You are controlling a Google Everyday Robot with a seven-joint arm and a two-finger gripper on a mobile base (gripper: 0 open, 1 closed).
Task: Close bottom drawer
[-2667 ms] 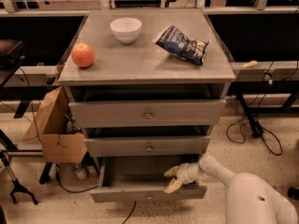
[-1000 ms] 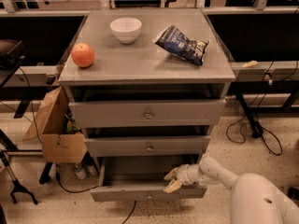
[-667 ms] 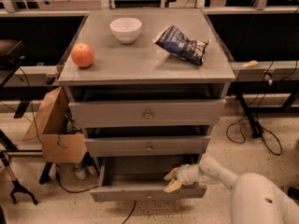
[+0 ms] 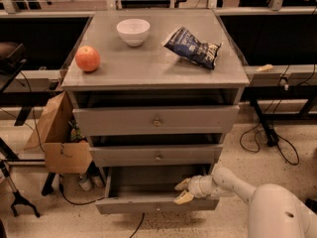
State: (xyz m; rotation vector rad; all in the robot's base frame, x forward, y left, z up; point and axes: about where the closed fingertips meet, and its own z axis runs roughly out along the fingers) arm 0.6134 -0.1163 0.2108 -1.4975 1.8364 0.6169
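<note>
1. The gripper is hanging low at the right side of the drawer cabinet, at the end of a white arm reaching in from the lower right.
2. Its two pale fingers are standing spread apart, one above the other, with nothing pinched between them.
3. The bottom drawer is sitting pulled out, directly beneath and to the left of the gripper, with its grey inside showing.
4. The lower finger is lying close to the top edge of the drawer's front panel; whether it is touching cannot be told.
5. The drawer's small knob is sitting below and left of the gripper.
6. The middle drawer and the top drawer are stacked just above the gripper.
7. Far above it, an apple, a white bowl and a dark chip bag are resting on the cabinet top.
8. A cardboard box is standing well to the gripper's left.
</note>
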